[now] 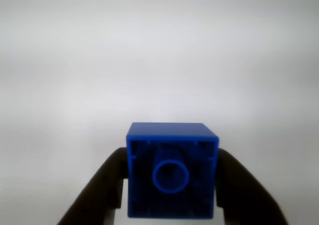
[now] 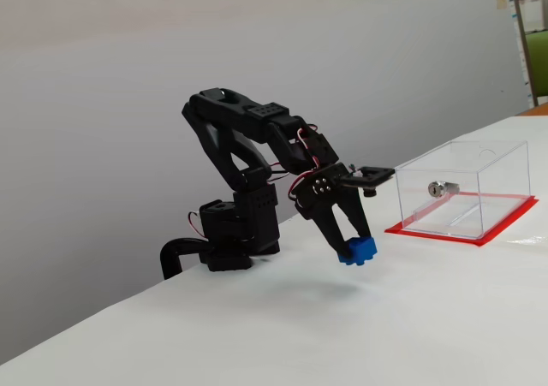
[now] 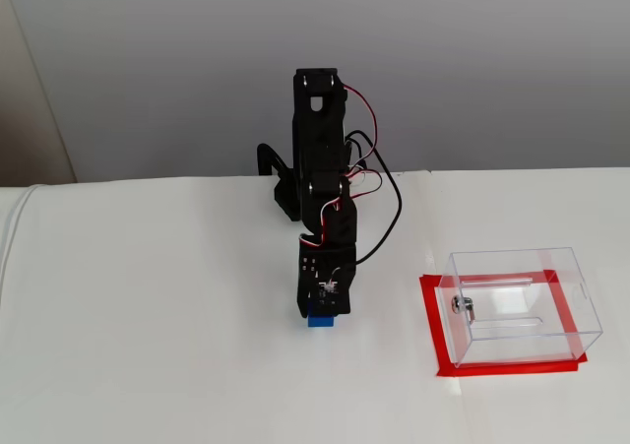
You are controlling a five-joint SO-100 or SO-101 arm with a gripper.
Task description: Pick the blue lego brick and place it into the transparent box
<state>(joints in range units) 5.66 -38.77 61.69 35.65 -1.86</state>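
My gripper (image 1: 172, 185) is shut on the blue lego brick (image 1: 172, 170), whose hollow underside with its round tube faces the wrist camera between the two black fingers. In a fixed view the blue lego brick (image 2: 357, 251) hangs above the white table in the gripper (image 2: 355, 249), left of the transparent box (image 2: 467, 189). From the other fixed view the brick (image 3: 320, 319) peeks out under the gripper (image 3: 321, 316), and the transparent box (image 3: 522, 306) with its silver lock (image 3: 465, 308) and red base mat stands to the right, apart from the arm.
The arm's black base (image 2: 231, 232) sits at the back edge of the white table (image 2: 360, 335), near a grey wall. Shelving (image 2: 527, 26) shows at the far right. The wrist view shows only plain white surface beyond the brick.
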